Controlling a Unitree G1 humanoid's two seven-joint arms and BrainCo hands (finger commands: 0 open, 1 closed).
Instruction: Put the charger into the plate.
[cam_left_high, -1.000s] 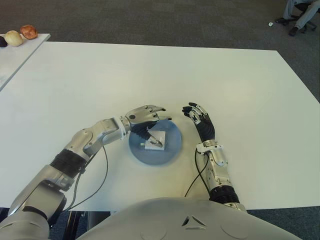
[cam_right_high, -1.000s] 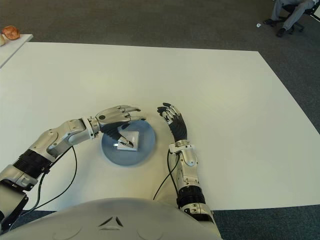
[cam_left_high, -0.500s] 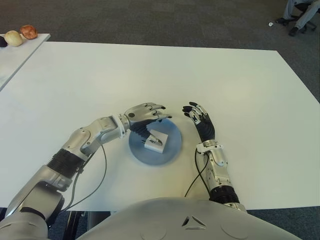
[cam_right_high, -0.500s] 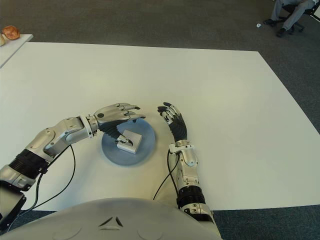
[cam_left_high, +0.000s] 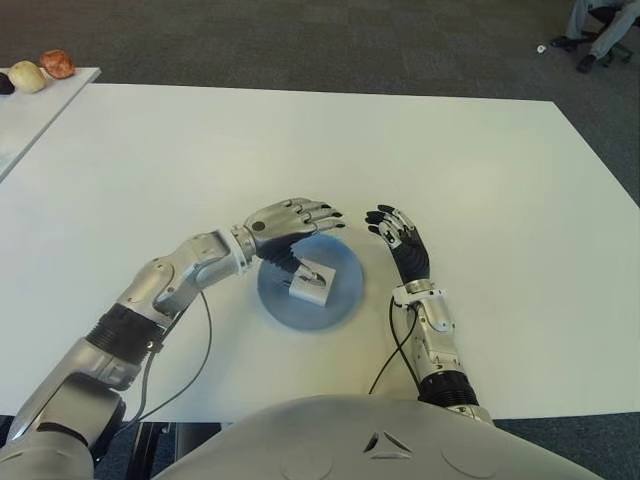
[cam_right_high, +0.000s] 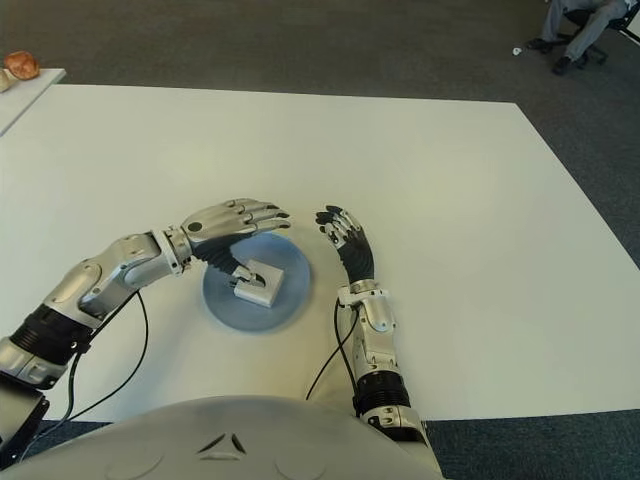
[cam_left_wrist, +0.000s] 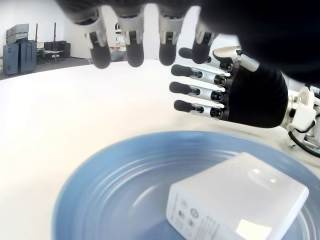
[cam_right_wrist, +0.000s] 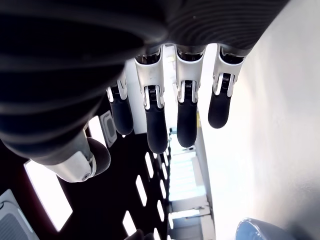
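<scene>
Both eye views are bright and evenly lit from above; the white table (cam_left_high: 450, 180) shows no hard glare, only soft, faint shadows under the left hand (cam_left_high: 285, 222) and the blue plate (cam_left_high: 345, 300); focus is sharp across the scene. The left wrist view is bright; the charger (cam_left_wrist: 235, 205) is fairly crisp, while the fingertips (cam_left_wrist: 135, 55) close to the lens are dark and soft. The right wrist view is strongly contrasted; the right hand (cam_right_wrist: 165, 110) is near-silhouetted against a blown-out pale surface.

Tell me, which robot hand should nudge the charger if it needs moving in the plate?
Probably the left robot hand: it hovers open right over the charger in the blue plate. The right robot hand is beside the plate.
</scene>
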